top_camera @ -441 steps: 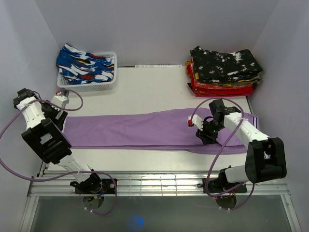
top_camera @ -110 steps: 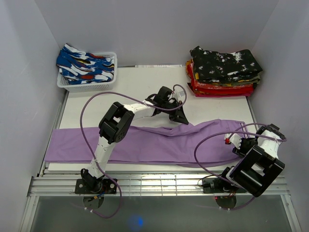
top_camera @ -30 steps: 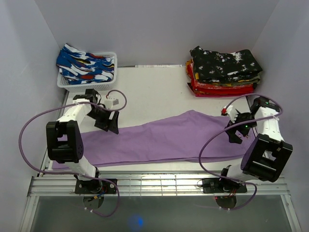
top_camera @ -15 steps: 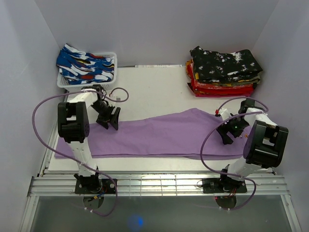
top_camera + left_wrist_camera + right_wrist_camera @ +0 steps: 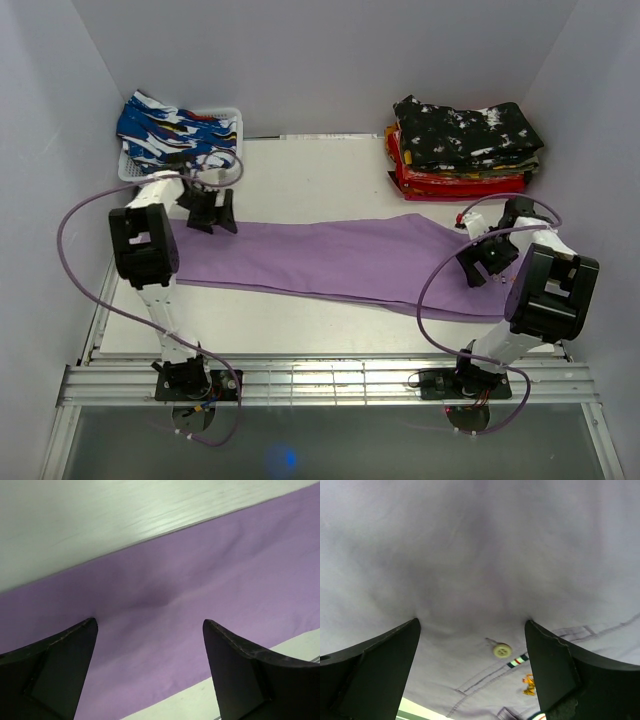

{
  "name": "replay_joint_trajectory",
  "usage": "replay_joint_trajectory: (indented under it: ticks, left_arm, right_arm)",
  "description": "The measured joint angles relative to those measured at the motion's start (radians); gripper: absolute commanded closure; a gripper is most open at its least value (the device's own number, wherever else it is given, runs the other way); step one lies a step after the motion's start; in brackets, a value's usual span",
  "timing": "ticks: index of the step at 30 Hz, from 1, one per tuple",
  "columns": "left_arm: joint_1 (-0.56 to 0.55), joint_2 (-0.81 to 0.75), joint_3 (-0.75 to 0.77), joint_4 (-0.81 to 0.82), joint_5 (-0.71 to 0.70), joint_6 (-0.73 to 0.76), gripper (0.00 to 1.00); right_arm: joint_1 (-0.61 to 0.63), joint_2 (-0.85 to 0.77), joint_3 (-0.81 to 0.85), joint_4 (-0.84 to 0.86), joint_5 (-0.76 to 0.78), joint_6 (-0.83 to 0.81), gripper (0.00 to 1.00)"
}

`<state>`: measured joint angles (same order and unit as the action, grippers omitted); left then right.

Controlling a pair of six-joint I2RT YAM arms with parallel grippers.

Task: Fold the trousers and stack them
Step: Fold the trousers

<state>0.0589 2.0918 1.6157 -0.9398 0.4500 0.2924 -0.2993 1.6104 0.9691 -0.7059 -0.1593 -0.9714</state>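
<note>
The purple trousers [image 5: 330, 258] lie stretched flat across the desk [image 5: 320, 185], with the leg end at the left and the waistband at the right. The left jaws are spread wide over the leg end, near the basket [image 5: 180, 178], gripping nothing. The right jaws are spread wide over the waistband, above its button [image 5: 502, 650], gripping nothing.

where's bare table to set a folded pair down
Two patches: the back of the table between the basket and the folded stack, and the near strip in front of the purple trousers. Both trouser ends are crowded by the left gripper and right gripper.
</note>
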Motion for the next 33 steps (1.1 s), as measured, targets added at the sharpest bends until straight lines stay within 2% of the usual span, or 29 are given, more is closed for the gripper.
replay_joint_trajectory:
  ticks: [6, 9, 11, 19, 25, 33]
  left_arm:
    - [0.354, -0.067, 0.021, 0.0, 0.004, 0.024, 0.02]
    - [0.48, -0.061, 0.095, -0.01, -0.02, 0.051, 0.02]
    - [0.524, -0.045, 0.156, -0.021, -0.038, 0.072, 0.02]
    - [0.502, 0.075, 0.195, -0.02, -0.087, 0.113, 0.19]
    - [0.492, 0.096, 0.122, 0.024, -0.138, 0.095, 0.2]
    - [0.492, 0.05, 0.042, 0.105, -0.203, 0.094, 0.18]
  right_arm:
    - [-0.007, -0.044, 0.042, -0.005, -0.001, 0.019, 0.1]
    - [-0.007, -0.098, 0.068, 0.0, -0.001, 0.035, 0.1]
    - [-0.007, -0.144, 0.09, 0.007, -0.001, 0.051, 0.1]
    - [-0.01, -0.225, 0.169, 0.039, -0.001, 0.106, 0.1]
    - [-0.048, -0.26, 0.183, 0.046, -0.031, 0.159, 0.1]
    - [-0.063, -0.262, 0.187, -0.015, -0.069, 0.129, 0.1]
